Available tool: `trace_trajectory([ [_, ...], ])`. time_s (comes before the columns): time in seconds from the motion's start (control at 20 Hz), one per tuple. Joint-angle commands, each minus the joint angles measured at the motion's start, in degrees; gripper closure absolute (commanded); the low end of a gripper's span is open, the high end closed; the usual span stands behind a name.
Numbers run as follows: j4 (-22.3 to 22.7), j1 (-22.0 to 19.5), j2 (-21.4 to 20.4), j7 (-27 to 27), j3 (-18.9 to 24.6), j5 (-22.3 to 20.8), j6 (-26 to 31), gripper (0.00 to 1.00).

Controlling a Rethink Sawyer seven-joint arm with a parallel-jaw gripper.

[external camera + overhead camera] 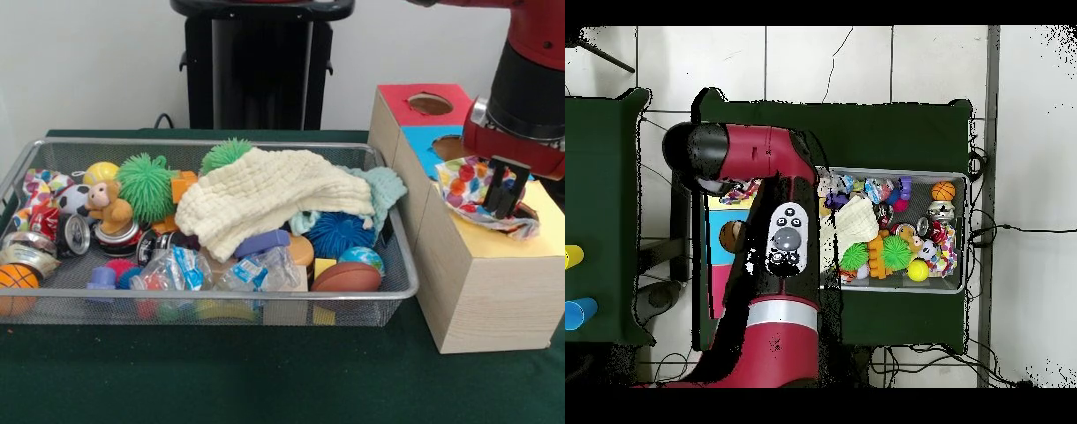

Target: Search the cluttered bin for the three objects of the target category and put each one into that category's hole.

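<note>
My gripper [505,201] stands over the yellow-topped box [494,265] at the right, shut on a polka-dot cloth [465,182]. The cloth lies bunched and spread over the box top and covers most of the hole [528,210]. It also shows in the overhead view [741,190], beside the arm that hides the gripper there. The wire-mesh bin [203,142] lies left of the boxes and is full of clutter. A second polka-dot cloth [37,187] lies in its far left corner. A third is not visible.
A cream waffle cloth [265,199] lies on top of the pile, over a mint knitted cloth [381,187]. Spiky green balls [146,184], cans, toy balls and crushed plastic bottles fill the bin. The blue-topped box [425,141] and red-topped box [402,104] stand behind the yellow one.
</note>
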Motion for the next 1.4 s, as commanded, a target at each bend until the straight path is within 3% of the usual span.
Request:
trace_trajectory([
  [0.05,4.1,-1.8,0.8,3.2,6.4,1.7,2.9,1.0],
  [0.35,2.9,-2.3,2.2,3.2,6.3,0.6,1.6,1.0],
  [0.95,4.8,-3.6,6.8,3.7,8.1,0.8,-9.5,1.0],
  [1.4,4.4,-5.0,10.2,3.0,10.3,0.7,-13.2,1.0],
])
